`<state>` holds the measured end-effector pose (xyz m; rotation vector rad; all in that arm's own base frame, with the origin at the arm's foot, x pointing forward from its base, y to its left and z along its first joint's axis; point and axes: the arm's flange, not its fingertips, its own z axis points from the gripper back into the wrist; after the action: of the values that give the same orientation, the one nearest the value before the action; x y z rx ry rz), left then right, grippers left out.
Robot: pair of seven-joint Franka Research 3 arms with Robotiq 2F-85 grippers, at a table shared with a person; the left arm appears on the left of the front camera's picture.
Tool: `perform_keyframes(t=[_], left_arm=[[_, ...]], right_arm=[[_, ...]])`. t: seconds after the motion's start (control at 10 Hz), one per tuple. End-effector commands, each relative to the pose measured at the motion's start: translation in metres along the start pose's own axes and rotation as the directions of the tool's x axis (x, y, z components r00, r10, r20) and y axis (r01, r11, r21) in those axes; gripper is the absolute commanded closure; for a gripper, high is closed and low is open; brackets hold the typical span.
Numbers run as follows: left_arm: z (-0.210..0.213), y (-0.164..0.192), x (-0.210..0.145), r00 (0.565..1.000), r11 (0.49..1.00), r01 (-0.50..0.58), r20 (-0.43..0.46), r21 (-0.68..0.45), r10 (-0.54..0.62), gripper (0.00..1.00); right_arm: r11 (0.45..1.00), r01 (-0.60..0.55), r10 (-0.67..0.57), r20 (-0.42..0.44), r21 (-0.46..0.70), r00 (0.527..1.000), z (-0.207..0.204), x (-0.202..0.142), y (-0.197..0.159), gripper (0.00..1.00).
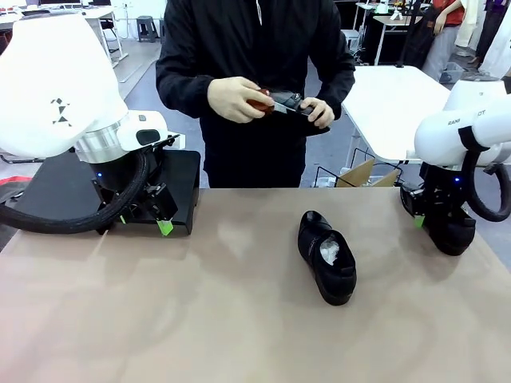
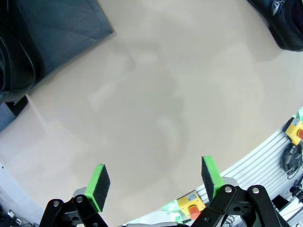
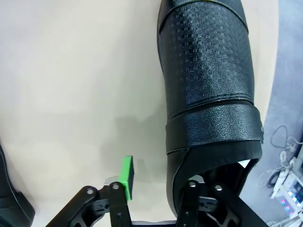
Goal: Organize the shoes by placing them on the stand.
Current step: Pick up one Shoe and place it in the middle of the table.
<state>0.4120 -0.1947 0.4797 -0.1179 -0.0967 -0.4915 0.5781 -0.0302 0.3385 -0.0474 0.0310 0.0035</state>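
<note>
Plainly, most of the job looks still ahead. My right fingers (image 3: 126,176) stand partway open astride a black dress shoe (image 3: 208,71) at the right edge of the worktop (image 3: 71,71). One finger is down inside the shoe's opening. The other's green pad sits just beside the outer wall without touching it, so I judge nothing is gripped yet.

A second shoe (image 1: 327,255), white paper stuffed inside, lies on its sole right of the worktop's middle, well apart from the stand (image 1: 185,179) at the far left corner. My left fingers (image 2: 98,182) are spread wide and hold nothing, over bare worktop just in front of the stand.

The stand's top is mostly hidden behind my left arm, so I cannot tell whether any shoe already sits there (a dark glossy shape beside it in the left wrist view might be one). The person (image 1: 255,48) at the far edge holds a dark object (image 1: 287,104) in both hands; I cannot tell what it is.

At least these two shoes remain to be placed.
</note>
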Motion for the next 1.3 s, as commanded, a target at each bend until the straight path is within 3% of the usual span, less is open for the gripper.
perform_keyframes(t=[0.0,0.5,0.7,1.0,1.1,1.2], left_arm=[[-0.001,0.0,-0.002,1.0,1.0,-0.007,0.017,-0.005,0.007,0.0],[-0.001,0.0,-0.002,1.0,1.0,-0.007,0.017,-0.005,0.007,0.0],[-0.001,0.0,-0.002,1.0,1.0,-0.007,0.017,-0.005,0.007,0.0],[-0.001,0.0,-0.002,1.0,1.0,-0.007,0.017,-0.005,0.007,0.0],[-0.001,0.0,-0.002,1.0,1.0,-0.007,0.017,-0.005,0.007,0.0],[-0.001,0.0,-0.002,1.0,1.0,-0.007,0.017,-0.005,0.007,0.0]], right_arm=[[0.999,-0.005,0.006,0.011,-0.032,1.0,-0.004,0.003,0.0,1.0],[0.998,0.043,-0.042,0.017,-0.049,0.999,-0.001,0.003,-0.007,1.0],[0.992,0.12,-0.117,0.058,-0.043,0.991,0.021,-0.009,-0.01,1.0],[0.964,0.262,-0.248,0.211,-0.039,0.945,0.104,-0.079,-0.01,1.0],[0.966,0.259,-0.249,0.215,-0.018,0.944,0.129,-0.11,-0.002,1.0],[0.972,0.226,-0.207,0.219,-0.068,0.954,0.142,-0.134,0.009,1.0]])
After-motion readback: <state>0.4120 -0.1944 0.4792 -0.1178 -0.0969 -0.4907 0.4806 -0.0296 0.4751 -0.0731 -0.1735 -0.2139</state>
